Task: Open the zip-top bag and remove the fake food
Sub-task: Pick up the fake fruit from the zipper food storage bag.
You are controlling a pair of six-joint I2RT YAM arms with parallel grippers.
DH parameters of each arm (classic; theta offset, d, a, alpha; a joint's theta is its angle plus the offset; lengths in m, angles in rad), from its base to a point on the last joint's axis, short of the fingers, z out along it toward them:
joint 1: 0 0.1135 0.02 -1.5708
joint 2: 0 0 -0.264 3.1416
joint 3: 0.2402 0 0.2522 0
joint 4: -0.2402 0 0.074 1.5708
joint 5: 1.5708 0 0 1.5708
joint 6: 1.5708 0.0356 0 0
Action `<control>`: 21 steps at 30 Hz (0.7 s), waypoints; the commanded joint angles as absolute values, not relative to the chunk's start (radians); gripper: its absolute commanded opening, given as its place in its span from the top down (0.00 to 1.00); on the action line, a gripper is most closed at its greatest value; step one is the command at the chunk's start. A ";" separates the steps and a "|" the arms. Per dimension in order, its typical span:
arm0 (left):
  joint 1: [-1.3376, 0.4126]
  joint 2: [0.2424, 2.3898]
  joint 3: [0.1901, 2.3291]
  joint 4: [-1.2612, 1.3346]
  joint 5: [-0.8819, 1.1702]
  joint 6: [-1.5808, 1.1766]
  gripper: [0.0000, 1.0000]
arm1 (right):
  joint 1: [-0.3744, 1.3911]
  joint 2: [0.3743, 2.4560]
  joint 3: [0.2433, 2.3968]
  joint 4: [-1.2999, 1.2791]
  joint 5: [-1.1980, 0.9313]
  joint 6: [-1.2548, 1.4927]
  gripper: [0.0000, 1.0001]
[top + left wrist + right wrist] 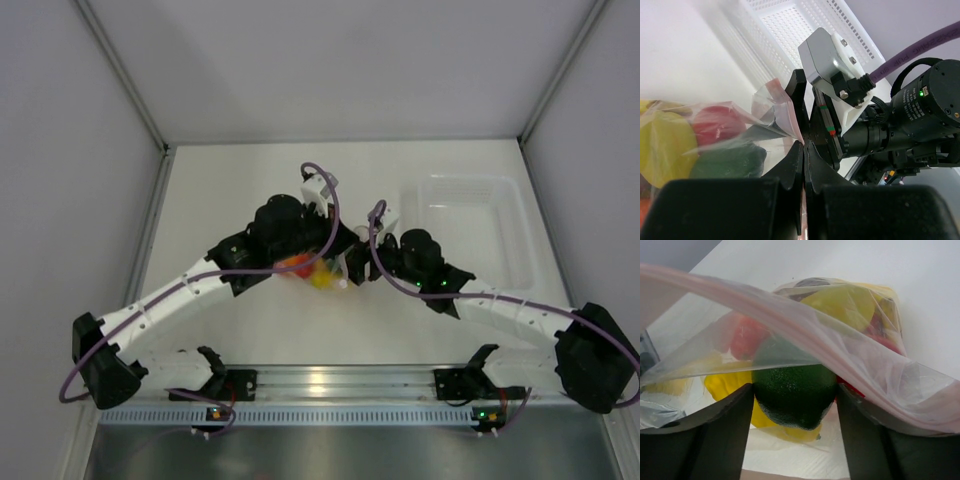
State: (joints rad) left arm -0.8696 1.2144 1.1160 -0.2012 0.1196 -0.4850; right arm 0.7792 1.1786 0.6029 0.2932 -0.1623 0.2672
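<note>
1. I'm looking at a white table [250, 330].
2. A clear rigid tray [460, 180] sits on it, far right.
3. The zip-top bag [324, 276] of fake food [296, 265] is mid-table; whether it rests there, I cannot tell.

A clear, rigid rectangular plastic tray [465, 200] lies flat on the white matte table top [250, 180], on the right side toward the rear, with its right rim close to the side wall. In the left wrist view the tray [805, 25] shows a fine dotted texture on floor and walls. Plain grey wall panels [60, 150] enclose the table on three sides, joined by metal corner strips [125, 80]. A ribbed aluminium rail [340, 382] runs along the near edge.
</note>
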 commanded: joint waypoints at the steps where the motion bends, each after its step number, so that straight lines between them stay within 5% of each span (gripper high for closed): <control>1: -0.881 1.169 1.121 -0.078 0.161 -0.502 1.00 | 0.801 1.206 0.621 0.351 -0.150 0.282 0.41; 2: -0.881 1.166 1.120 -0.077 0.152 -0.497 1.00 | 0.799 1.204 0.617 0.363 -0.149 0.285 0.54; 4: -0.881 1.157 1.108 -0.077 0.129 -0.495 1.00 | 0.801 1.198 0.614 0.368 -0.141 0.291 0.60; 21: -0.870 1.193 1.058 -0.075 -0.038 -0.489 1.00 | 0.818 1.028 0.597 0.250 -0.071 0.264 0.68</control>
State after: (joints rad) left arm -0.8722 1.1873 1.0698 -0.1574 0.0166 -0.4850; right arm 0.7925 1.0637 0.5953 0.2707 -0.1001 0.2806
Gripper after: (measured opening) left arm 0.022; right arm 0.540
